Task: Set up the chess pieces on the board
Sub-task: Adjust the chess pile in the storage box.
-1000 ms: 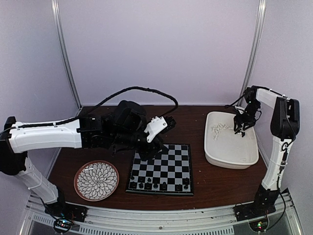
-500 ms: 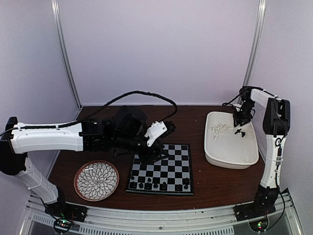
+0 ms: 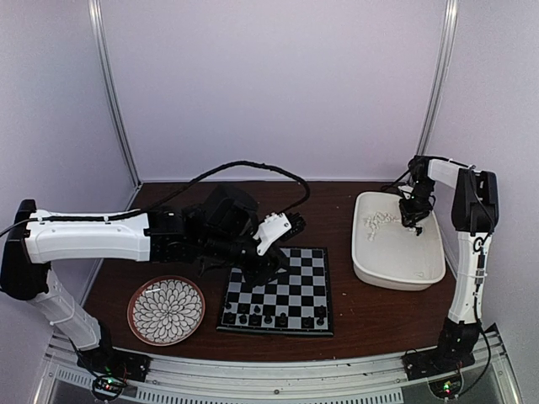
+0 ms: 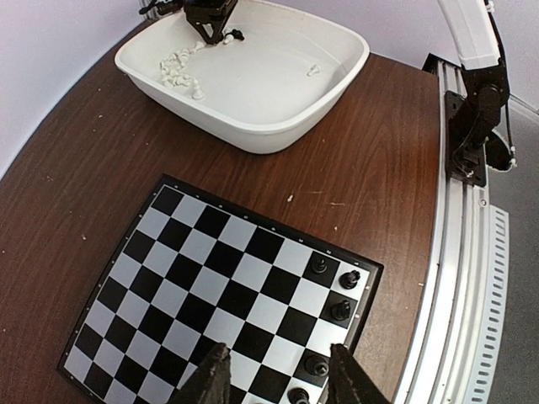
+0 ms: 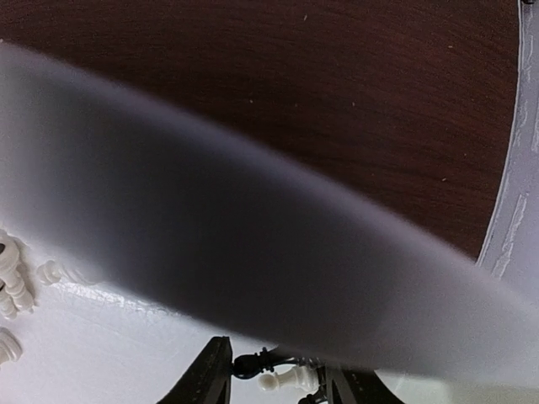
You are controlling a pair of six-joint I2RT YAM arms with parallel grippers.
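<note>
Tabletop [image 3: 362, 311]: dark wood; we find every item on it.
Tub [image 3: 396, 278]: white, at the right, apart from the board.
Board [image 3: 295, 278]: flat at the centre, between tub and plate.
Plate [image 3: 166, 310]: flower-patterned, left of the board.
Left pincer [image 4: 279, 353]: over the board's far left part; jaws apart, nothing between them.
Right pincer [image 3: 414, 215]: inside the tub, near its far wall; one black piece [image 5: 250, 364] and one white pawn [image 5: 282, 380] lie between its fingers; we cannot tell whether it grips either.
Black chess pieces [image 3: 255, 320]: standing along the board's near edge.
White chess pieces [image 3: 377, 221]: heaped in the tub's far left.
</note>
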